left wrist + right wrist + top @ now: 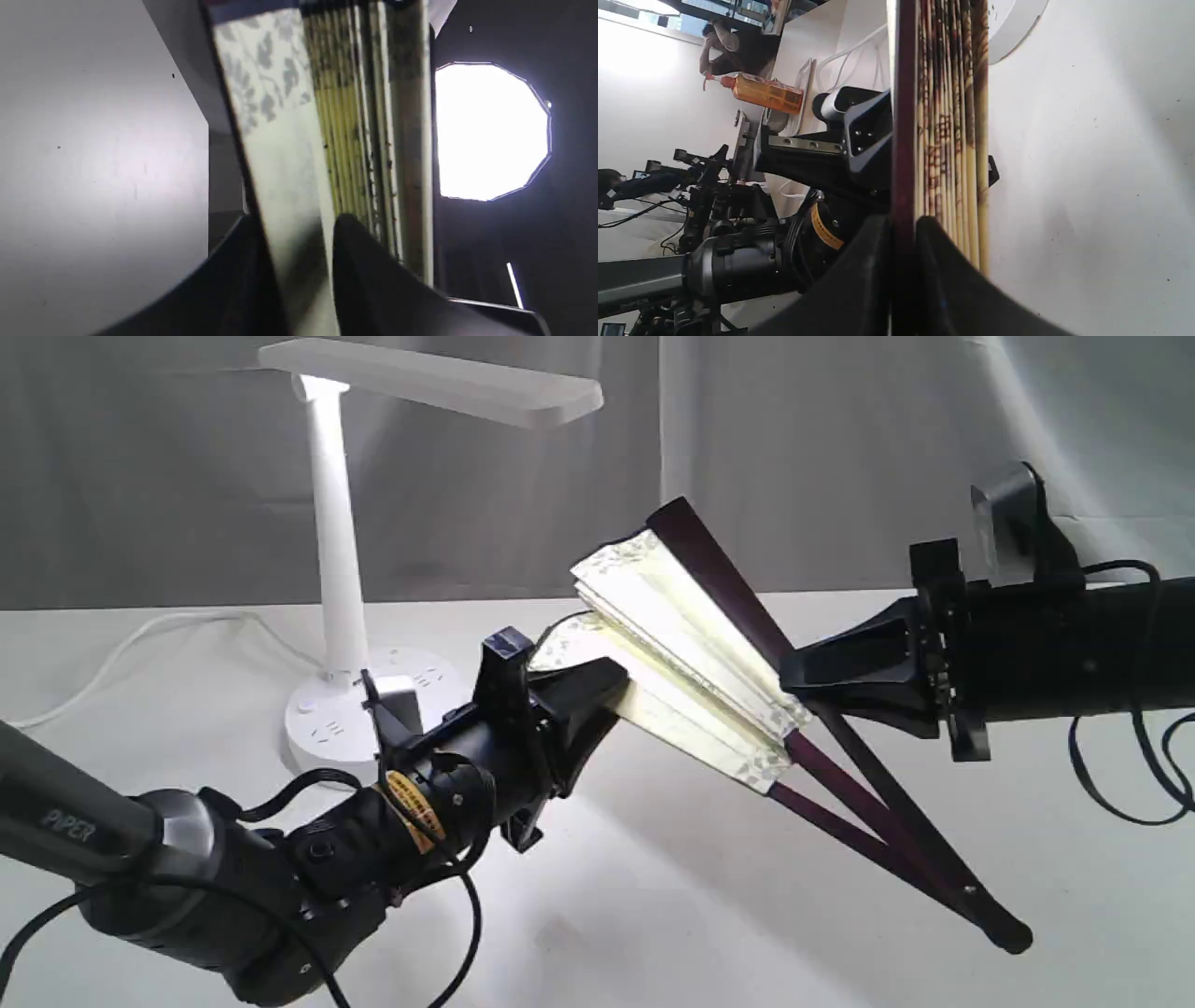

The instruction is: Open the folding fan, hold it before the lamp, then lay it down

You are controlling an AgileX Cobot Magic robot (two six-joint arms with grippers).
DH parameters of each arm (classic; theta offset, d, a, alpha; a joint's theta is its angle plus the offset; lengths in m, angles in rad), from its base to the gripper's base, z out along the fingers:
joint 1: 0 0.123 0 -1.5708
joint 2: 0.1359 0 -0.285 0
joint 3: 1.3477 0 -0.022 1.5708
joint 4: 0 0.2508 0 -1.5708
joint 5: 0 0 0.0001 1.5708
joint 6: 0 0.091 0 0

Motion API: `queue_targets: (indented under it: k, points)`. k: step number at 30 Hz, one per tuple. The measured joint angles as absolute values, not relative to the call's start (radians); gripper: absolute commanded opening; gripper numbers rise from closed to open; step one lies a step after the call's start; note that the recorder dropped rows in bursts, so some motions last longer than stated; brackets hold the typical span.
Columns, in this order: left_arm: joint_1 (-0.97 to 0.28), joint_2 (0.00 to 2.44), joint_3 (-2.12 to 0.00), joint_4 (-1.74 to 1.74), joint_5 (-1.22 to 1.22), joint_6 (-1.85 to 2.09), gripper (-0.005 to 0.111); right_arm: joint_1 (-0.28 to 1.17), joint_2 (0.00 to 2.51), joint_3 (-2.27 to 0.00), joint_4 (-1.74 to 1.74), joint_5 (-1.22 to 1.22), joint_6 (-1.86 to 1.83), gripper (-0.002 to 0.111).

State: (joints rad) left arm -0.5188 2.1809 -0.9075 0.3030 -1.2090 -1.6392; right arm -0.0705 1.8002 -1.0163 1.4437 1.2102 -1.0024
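Note:
The folding fan (686, 653) hangs in mid-air, partly spread, its cream pleats lit and its maroon ribs running down to the pivot at lower right. My left gripper (611, 686) is closing on the fan's lower leaf edge (285, 186). My right gripper (794, 677) is shut on the dark maroon upper guard (903, 140). The white lamp (341, 551) stands behind at the left, its bar head lit above; the fan sits to the right of its post.
The lamp's round base (327, 733) with sockets and its white cord (140, 639) lie on the white table behind my left arm. A grey curtain hangs at the back. An orange bottle (761, 93) and other gear show far off.

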Motion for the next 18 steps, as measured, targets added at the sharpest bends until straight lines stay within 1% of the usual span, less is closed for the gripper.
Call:
queue_targets:
  k: [3, 8, 10, 16, 18]
  points:
    - [-0.519, 2.183, -0.908, 0.286, -1.209, -1.639, 0.025, -0.07, 1.8, -1.016, 1.445, 1.21, -1.002, 0.0]
    - [-0.519, 2.183, -0.908, 0.264, -1.209, -1.639, 0.034, -0.07, 1.8, -1.016, 1.445, 1.21, -1.002, 0.0]
    - [-0.519, 2.183, -0.908, 0.259, -1.209, -1.639, 0.035, -0.069, 1.8, -1.016, 1.445, 1.21, -1.002, 0.0]
    - [-0.519, 2.183, -0.908, 0.253, -1.209, -1.639, 0.036, -0.022, 1.8, -1.016, 1.445, 1.209, -1.002, 0.0]
    - [-0.519, 2.183, -0.908, 0.253, -1.209, -1.639, 0.032, -0.011, 1.8, -1.016, 1.448, 1.209, -1.004, 0.0]
